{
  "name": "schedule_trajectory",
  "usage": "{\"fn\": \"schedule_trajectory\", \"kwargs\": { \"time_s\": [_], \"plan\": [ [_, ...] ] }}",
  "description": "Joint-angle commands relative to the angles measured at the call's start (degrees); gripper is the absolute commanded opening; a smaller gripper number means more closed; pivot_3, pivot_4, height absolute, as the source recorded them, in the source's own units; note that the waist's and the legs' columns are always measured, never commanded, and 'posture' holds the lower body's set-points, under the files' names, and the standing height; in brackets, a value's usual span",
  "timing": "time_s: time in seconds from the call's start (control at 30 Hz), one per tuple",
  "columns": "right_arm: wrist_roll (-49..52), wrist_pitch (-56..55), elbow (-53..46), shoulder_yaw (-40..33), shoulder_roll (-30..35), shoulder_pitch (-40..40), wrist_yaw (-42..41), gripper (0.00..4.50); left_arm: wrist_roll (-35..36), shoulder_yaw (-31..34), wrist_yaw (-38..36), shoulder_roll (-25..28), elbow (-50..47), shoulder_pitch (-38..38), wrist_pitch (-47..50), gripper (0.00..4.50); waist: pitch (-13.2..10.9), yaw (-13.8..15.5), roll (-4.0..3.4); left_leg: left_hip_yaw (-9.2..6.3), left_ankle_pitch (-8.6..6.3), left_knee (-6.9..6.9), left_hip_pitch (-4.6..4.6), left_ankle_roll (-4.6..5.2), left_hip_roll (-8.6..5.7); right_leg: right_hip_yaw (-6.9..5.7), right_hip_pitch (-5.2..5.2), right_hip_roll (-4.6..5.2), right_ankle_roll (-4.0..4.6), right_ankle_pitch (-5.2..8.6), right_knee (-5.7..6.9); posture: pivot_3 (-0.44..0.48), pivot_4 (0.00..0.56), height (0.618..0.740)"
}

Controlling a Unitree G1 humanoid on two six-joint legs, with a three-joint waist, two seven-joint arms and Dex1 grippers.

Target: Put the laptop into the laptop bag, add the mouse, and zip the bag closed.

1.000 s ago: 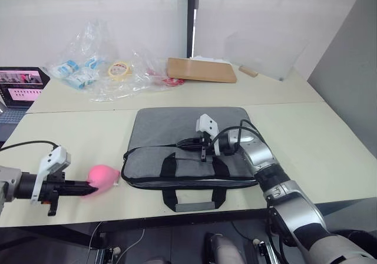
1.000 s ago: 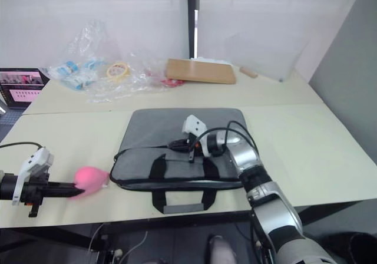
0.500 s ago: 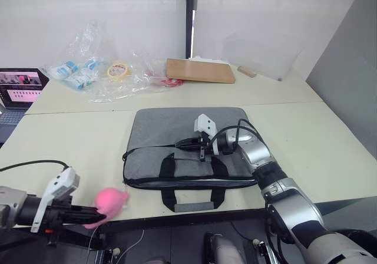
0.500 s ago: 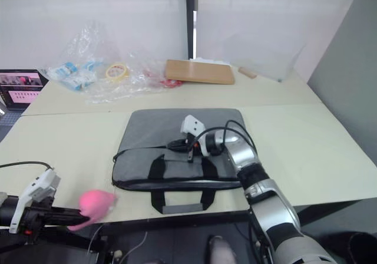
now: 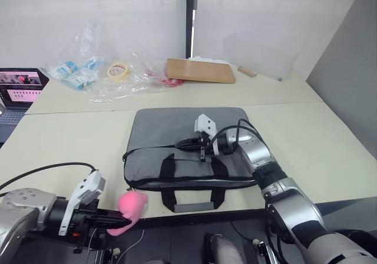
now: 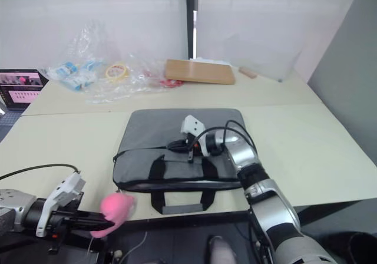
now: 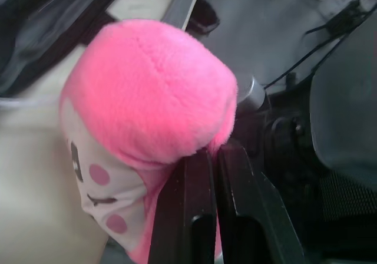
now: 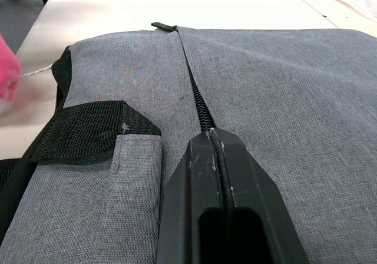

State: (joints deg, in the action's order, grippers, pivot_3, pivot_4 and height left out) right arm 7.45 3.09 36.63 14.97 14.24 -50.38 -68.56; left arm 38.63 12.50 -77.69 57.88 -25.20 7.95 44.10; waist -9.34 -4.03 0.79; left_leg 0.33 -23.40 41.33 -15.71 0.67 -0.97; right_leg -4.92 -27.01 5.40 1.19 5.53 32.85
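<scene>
The right arm reaches forward and bends inward at the elbow, its forearm lying low, and the right gripper (image 5: 189, 144) has both black fingers (image 8: 221, 199) pressed flat together (no gap shows between them). The left arm is held low and near the body, forearm pointing rightward; the left gripper (image 5: 122, 220) has its fingers (image 7: 191, 205) pinched tight.

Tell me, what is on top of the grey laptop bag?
The right gripper rests on the laptop bag, shut on its zipper. The bag's inside is covered, so its contents cannot be seen.
</scene>
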Motion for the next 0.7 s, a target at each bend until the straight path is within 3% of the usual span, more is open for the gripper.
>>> {"fn": "schedule_trajectory", "kwargs": {
  "time_s": [0.03, 0.4, 0.7],
  "plan": [
    [-1.86, 1.08, 1.8, 0.69, 0.17, 0.79, 0.34, 0.0, 3.05, -3.89, 1.5, -1.46, -3.31, -2.99, 1.6, 0.03, 0.0, 0.0, 0.0, 0.0, 0.0, -0.01, 0.0, 0.0, -0.02, 0.02, 0.0, 0.02, 0.0, 0.0, 0.0, 0.0, 0.15, 0.74],
    [-1.54, 2.12, 0.88, 0.4, 0.5, 1.31, 0.48, 0.0, 4.06, -18.31, 10.53, -16.45, -0.88, -20.06, 5.65, 0.03, 0.05, 0.46, 0.08, -0.05, 0.0, 0.07, 0.01, 0.01, -0.04, 0.05, 0.11, 0.05, -0.01, -0.01, -0.02, 0.0, 0.15, 0.74],
    [-1.34, 3.34, -0.69, 0.06, 1.51, 1.87, 0.37, 0.0, 0.25, -26.31, 12.48, -25.71, 6.35, -27.95, 3.04, 0.03, 0.05, 1.24, 0.08, -0.05, 0.0, 0.09, 0.03, 0.05, -0.05, 0.11, 0.16, 0.05, -0.02, -0.02, -0.04, 0.0, 0.15, 0.74]
  ]
}}
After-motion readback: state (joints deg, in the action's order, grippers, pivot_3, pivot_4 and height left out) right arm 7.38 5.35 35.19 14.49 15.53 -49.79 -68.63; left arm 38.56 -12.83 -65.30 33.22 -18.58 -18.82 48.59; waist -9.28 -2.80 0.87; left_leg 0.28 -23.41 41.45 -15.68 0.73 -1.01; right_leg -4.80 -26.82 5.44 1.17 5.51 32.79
